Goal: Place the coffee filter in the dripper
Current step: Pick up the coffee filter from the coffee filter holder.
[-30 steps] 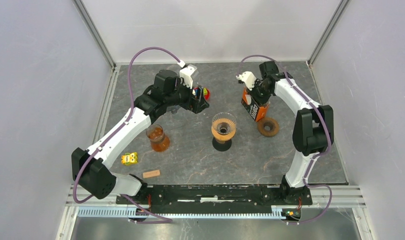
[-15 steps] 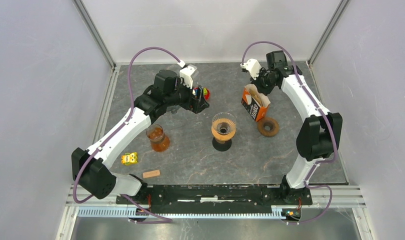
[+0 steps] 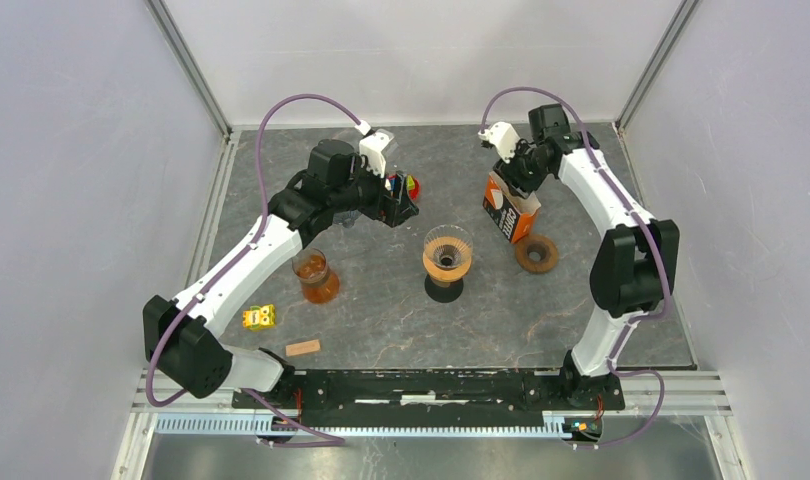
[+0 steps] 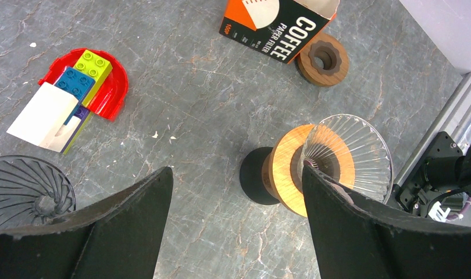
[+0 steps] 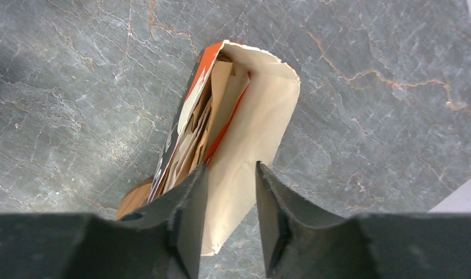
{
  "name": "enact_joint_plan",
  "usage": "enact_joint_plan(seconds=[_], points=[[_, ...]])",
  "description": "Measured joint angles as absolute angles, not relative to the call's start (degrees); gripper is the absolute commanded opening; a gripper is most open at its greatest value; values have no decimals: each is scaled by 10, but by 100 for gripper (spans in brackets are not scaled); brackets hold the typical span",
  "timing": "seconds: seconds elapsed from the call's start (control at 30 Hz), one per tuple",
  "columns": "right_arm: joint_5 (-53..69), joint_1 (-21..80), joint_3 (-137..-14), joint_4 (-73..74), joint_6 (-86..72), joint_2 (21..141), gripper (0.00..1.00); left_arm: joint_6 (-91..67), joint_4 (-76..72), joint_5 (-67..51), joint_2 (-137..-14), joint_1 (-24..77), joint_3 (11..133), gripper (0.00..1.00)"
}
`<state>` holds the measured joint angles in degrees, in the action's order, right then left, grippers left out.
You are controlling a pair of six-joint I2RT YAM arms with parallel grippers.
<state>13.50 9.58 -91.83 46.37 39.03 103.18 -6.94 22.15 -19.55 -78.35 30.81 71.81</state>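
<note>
Orange filter box (image 3: 513, 220) seemingly upright, mouth upward.

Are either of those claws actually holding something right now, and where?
Nothing is held. The left gripper hangs open and empty; the right gripper stands open over the coffee filter box, gripping nothing.

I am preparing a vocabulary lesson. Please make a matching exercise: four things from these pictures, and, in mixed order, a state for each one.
1 coffee filter box
2 dripper
3 wooden ring
4 left gripper

A open, holding nothing
B lying flat beside the box
C top open, papers inside
D upright, nothing inside

Pairs: 1-C, 2-D, 3-B, 4-A
</note>
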Motion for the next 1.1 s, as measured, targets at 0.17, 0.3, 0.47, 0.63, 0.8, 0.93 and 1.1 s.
enact_joint_plan(seconds=[0.17, 0.3, 0.47, 0.63, 0.8, 0.93, 1.1], points=[[135, 100, -918, 458, 388, 1060, 54, -69, 221, -196, -784, 308, 718, 88], [136, 106, -917, 446, 384, 1082, 46, -69, 221, -196, -784, 308, 718, 88], [135, 109, -917, 437, 380, 1112, 19, -69, 221, -196, -783, 308, 718, 88], [135, 109, -916, 435, 376, 1115, 4, -69, 221, -196, -784, 308, 718, 88], [135, 109, -920, 440, 375, 1104, 0, -69, 221, -196, -783, 306, 718, 88], [135, 109, -940, 449, 375, 1089, 0, -69, 221, -196, -783, 306, 718, 88], [135, 109, -956, 455, 375, 1057, 0, -69, 221, -196, -783, 306, 718, 88]])
